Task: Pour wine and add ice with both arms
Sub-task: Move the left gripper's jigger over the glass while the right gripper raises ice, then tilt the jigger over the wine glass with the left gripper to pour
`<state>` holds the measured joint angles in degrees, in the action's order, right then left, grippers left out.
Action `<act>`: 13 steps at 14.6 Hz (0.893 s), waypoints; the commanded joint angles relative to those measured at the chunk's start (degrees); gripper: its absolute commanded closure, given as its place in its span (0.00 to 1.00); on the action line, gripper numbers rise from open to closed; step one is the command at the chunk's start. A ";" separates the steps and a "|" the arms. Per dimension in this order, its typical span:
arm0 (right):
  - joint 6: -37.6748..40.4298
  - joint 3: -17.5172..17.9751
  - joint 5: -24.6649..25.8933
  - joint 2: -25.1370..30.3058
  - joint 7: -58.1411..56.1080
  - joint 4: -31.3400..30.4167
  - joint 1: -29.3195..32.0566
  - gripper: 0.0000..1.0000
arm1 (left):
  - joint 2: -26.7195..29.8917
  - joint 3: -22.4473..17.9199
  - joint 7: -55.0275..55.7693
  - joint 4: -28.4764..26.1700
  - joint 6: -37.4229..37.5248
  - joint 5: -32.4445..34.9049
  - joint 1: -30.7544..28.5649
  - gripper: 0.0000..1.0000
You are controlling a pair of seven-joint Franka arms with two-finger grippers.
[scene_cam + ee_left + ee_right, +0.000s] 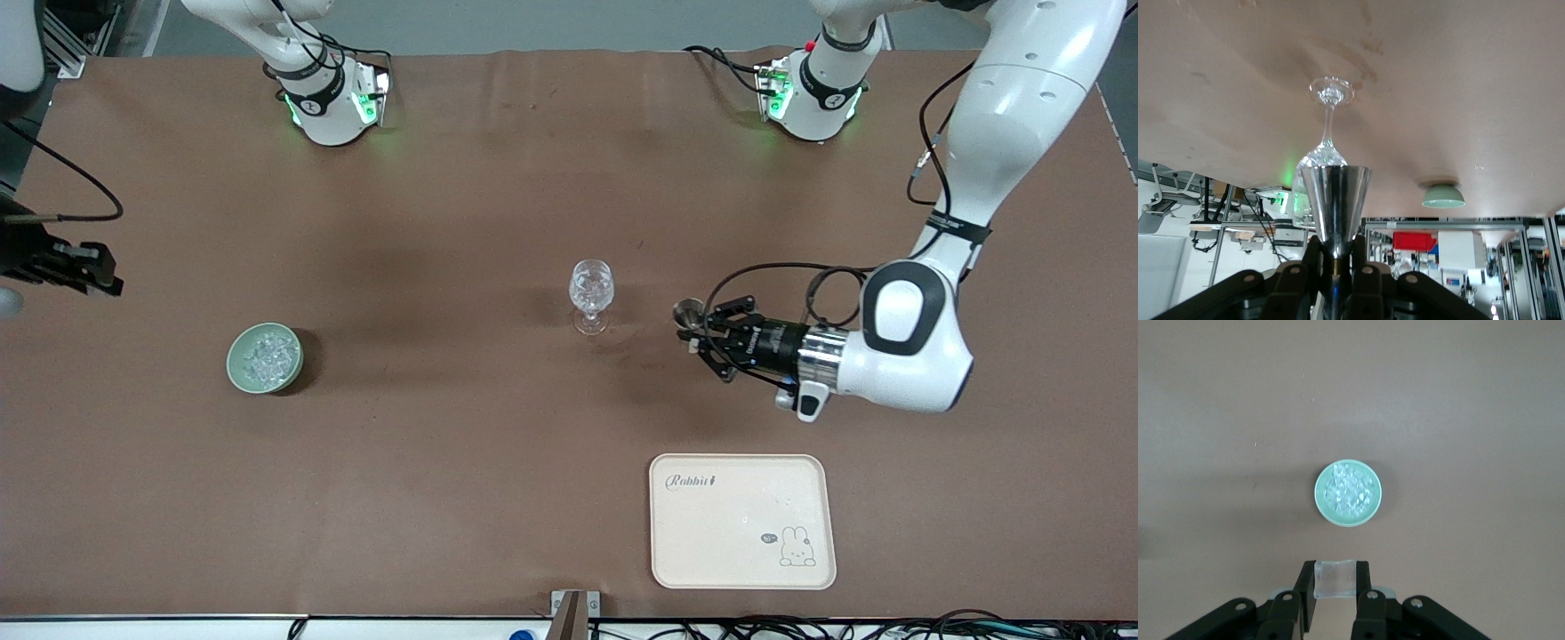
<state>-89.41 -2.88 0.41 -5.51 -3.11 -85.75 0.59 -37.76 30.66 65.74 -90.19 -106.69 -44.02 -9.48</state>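
Scene: brown table (498, 462) seen from above, two white robot arms based along its top edge.
Landmark: clear stemmed glass (591, 295) standing upright near the middle of the table; glittering contents fill its bowl.
Left end effector (692, 331): well above the table just beside the glass, toward the left arm's end; fingers clamped on the narrow end of a small metal cone-shaped cup (686, 311). In the left wrist view the cup (1336, 207) points its wide mouth at the glass (1328, 133).
Right end effector (93, 267): high over the table well away from the glass, at the right arm's end; in the right wrist view its fingers (1305, 593) are closed on a small clear whitish chunk (1333, 579).
Ice: heaped in a pale green bowl (264, 357), well apart from the glass toward the right arm's end and a little nearer the front camera; the right wrist view shows the ice (1348, 490) from above.
Tray (742, 520): cream, with a rabbit drawing, nearer the front camera than the glass, toward the left arm's end.
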 commanded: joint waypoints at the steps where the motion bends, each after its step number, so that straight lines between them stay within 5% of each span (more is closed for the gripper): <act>1: 6.42 0.33 -0.05 -0.20 0.03 2.95 0.29 0.97 | 3.21 -0.25 3.34 -2.44 -2.02 -0.19 2.17 1.00; 6: 7.06 0.33 -0.14 7.35 0.03 -3.54 0.12 0.98 | 7.60 -0.25 7.29 -5.78 -5.36 3.14 5.78 1.00; 13: 6.88 0.33 -0.14 7.45 0.03 -3.73 0.20 0.98 | 8.75 -0.25 17.40 -5.35 -7.21 14.13 10.34 1.00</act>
<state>-81.69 -2.84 0.41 0.46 -3.11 -87.55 0.56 -31.04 30.66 80.35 -94.34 -112.89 -32.06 -0.50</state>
